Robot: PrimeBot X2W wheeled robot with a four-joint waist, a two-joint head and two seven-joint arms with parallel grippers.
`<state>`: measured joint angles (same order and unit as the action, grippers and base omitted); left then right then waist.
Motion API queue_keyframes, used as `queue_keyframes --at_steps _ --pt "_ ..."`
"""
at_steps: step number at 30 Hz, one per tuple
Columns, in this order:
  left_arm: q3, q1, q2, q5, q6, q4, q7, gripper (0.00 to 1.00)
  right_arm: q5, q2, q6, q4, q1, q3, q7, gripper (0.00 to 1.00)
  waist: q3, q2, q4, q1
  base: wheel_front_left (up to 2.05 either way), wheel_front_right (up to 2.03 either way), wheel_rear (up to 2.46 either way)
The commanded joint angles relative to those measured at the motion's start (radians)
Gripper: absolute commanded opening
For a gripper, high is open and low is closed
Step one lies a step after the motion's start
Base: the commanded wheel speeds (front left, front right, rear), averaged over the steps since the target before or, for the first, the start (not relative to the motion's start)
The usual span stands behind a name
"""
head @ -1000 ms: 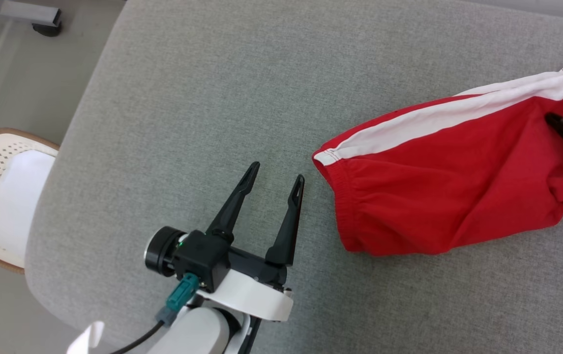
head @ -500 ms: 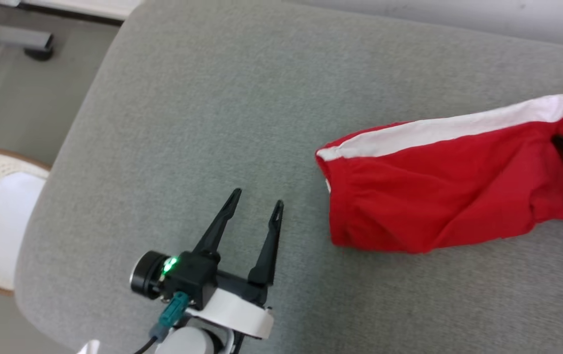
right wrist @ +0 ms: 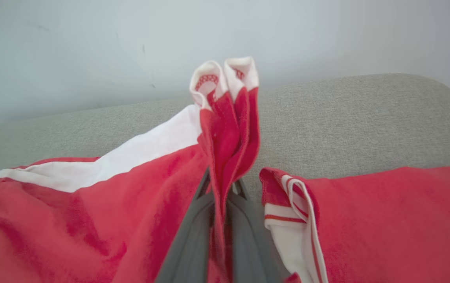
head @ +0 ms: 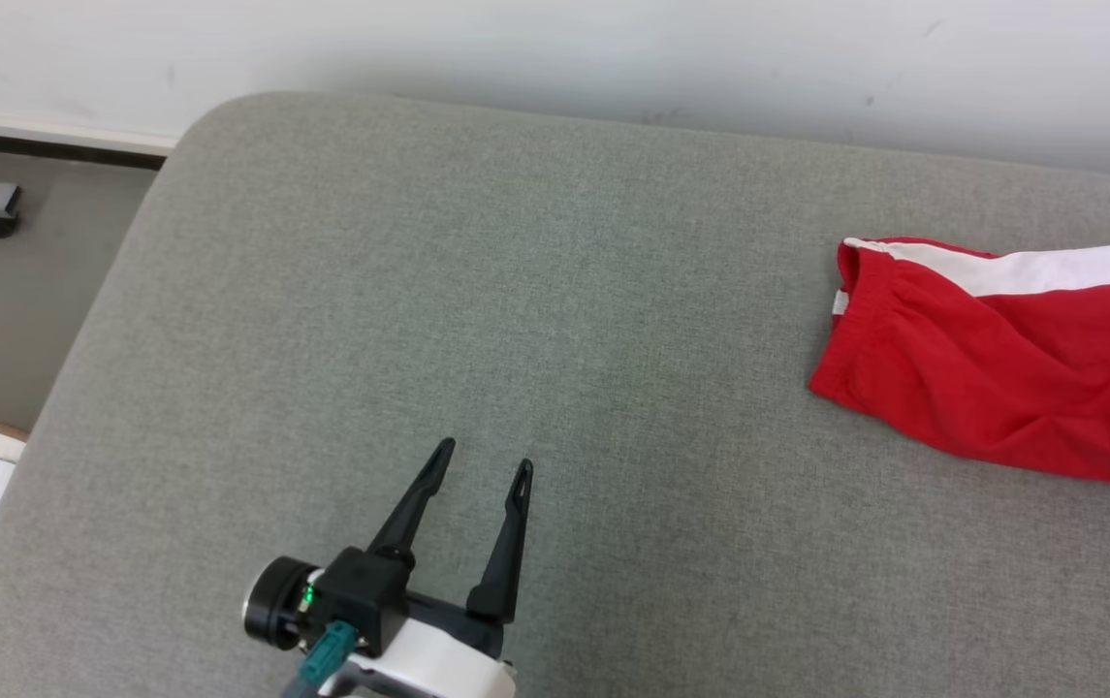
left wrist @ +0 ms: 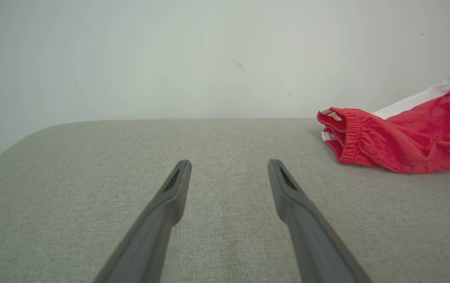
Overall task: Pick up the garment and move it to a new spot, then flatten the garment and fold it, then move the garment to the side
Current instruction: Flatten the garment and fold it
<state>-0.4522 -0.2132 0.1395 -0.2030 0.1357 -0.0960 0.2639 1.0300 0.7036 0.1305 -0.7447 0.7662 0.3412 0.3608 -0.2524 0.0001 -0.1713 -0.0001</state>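
Two dark fingers of our right gripper are pressed together on a bunched fold of the red garment. In the right wrist view the pinched cloth stands up above the fingertips and ends in a doubled white hem. The rest of the fabric spreads out on both sides of the fingers, lying on the grey cushion.

In the head view we see the garment at the far right of the cushion, running off the frame's right edge. Its gathered elastic waistband faces the middle of the cushion, and a white side stripe runs along the edge nearer the pale wall.

Our left gripper sits near the lower middle of the head view with its fingers spread wide and nothing between them. It is over bare cushion, well apart from the garment, with its tips pointing toward the wall. In the left wrist view the waistband lies off to the right of those open fingers. We cannot tell whether the fingertips touch the cushion.
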Motion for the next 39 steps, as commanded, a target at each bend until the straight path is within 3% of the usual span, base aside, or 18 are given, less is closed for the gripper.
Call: queue_keyframes --at_steps 1,7,20,28,29,30,31,32,39 --pt "0.007 0.013 -0.001 0.008 -0.003 -0.005 0.000 1.00 -0.012 0.001 0.000 -0.002 -0.017 -0.008 0.004 0.00 0.007 -0.0001 0.004 0.0001 0.00 0.00 0.00" --pt "0.014 0.027 -0.033 0.012 -0.030 -0.025 0.000 1.00 -0.072 -0.050 0.000 0.029 0.004 -0.072 0.050 0.00 0.009 -0.0001 -0.014 0.0001 0.00 0.00 0.00" --pt "0.014 0.022 -0.078 0.020 -0.075 -0.079 0.000 1.00 -0.311 -0.359 0.000 0.102 0.065 -0.151 0.169 0.00 -0.005 -0.0001 -0.107 0.0001 0.00 0.00 0.00" --pt "0.015 0.037 -0.085 0.012 -0.080 -0.099 0.000 1.00 -0.437 -0.450 0.000 0.131 0.025 -0.227 0.208 0.00 0.000 -0.0001 -0.139 0.0001 0.00 0.00 0.00" --pt "0.016 0.037 -0.086 0.011 -0.080 -0.101 0.000 1.00 -0.453 -0.456 0.000 0.137 0.020 -0.240 0.206 0.05 0.001 -0.0001 -0.140 0.0001 0.00 0.00 0.00" --pt "0.017 0.037 -0.086 0.010 -0.079 -0.102 0.000 1.00 -0.464 -0.463 0.000 0.144 0.016 -0.250 0.206 0.33 0.002 -0.0001 -0.139 0.0001 0.00 0.00 0.00" --pt "0.018 0.037 -0.086 0.010 -0.080 -0.103 0.000 1.00 -0.472 -0.473 0.000 0.151 0.008 -0.258 0.207 0.77 0.003 -0.0001 -0.137 0.0001 0.00 0.00 0.00" --pt "0.021 0.039 -0.087 0.009 -0.080 -0.103 0.000 1.00 -0.483 -0.480 0.000 0.158 0.001 -0.264 0.209 1.00 0.003 -0.0001 -0.134 0.0001 0.00 0.00 0.00" --pt "0.034 0.030 -0.087 0.009 -0.088 -0.109 0.000 1.00 -0.522 -0.544 0.000 0.231 -0.055 -0.275 0.191 1.00 0.007 -0.0001 -0.107 0.0001 0.00 0.00 0.00"
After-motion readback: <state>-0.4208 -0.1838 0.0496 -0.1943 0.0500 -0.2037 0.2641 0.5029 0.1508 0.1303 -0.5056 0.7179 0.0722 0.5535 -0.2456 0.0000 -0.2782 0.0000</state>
